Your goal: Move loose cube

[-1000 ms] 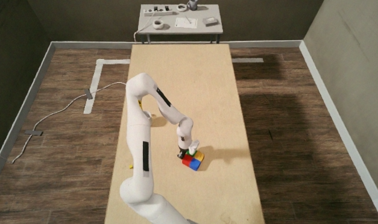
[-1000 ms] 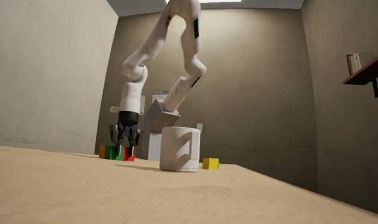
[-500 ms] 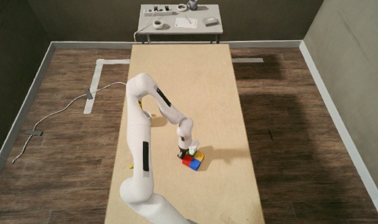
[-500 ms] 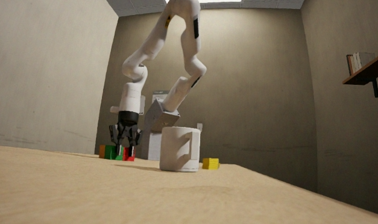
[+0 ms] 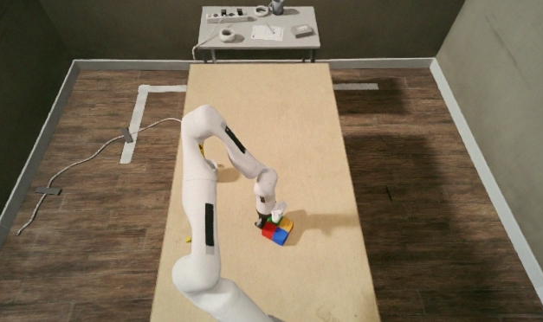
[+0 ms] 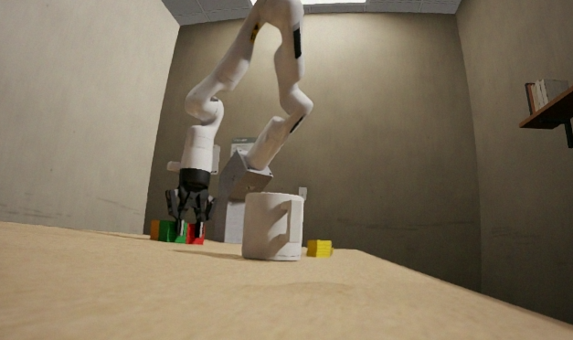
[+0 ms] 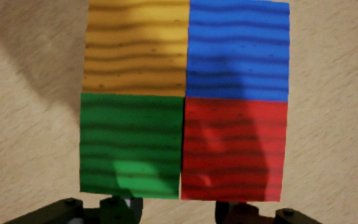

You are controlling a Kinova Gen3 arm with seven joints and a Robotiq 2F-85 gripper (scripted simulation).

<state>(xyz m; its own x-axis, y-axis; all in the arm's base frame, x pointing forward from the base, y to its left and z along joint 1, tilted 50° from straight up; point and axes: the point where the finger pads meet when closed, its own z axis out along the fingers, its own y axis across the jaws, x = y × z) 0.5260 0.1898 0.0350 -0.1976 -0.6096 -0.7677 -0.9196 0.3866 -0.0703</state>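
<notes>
From the top view, a grey cable [image 5: 89,157] trails across the wood floor at about 9 o'clock of the beige table [image 5: 262,108]. The white arm [image 5: 199,199] rises from the table's 6 o'clock end, bends over, and drops its wrist toward the cubes between 5 and 6 o'clock of the table's centre. Black panels run along two arm links; no writing on them can be read.

The gripper [image 5: 262,222] hangs at the cluster's 9 o'clock edge, fingers half spread and pointing down, with nothing between them. In the wrist view its two dark fingertips sit just outside the near edges of the green and red cubes, not clamping either.

The four cubes form a two-by-two block. In the wrist view the orange cube [image 7: 136,47] is at 11 o'clock, the green cube [image 7: 130,145] at 7 o'clock, the blue cube [image 7: 237,50] at 1 o'clock and the red cube [image 7: 235,149] at 5 o'clock. Green meets orange and red with only thin seams showing; its far edge sits slightly off the red cube's line.

In the exterior view a white mug [image 6: 272,226] stands near the camera, and a small yellow block [image 6: 319,248] lies at its 3 o'clock. At 12 o'clock in the top view, a grey side table [image 5: 307,41] holds small items; a sheet of paper [image 5: 268,32] there is too small to read.
</notes>
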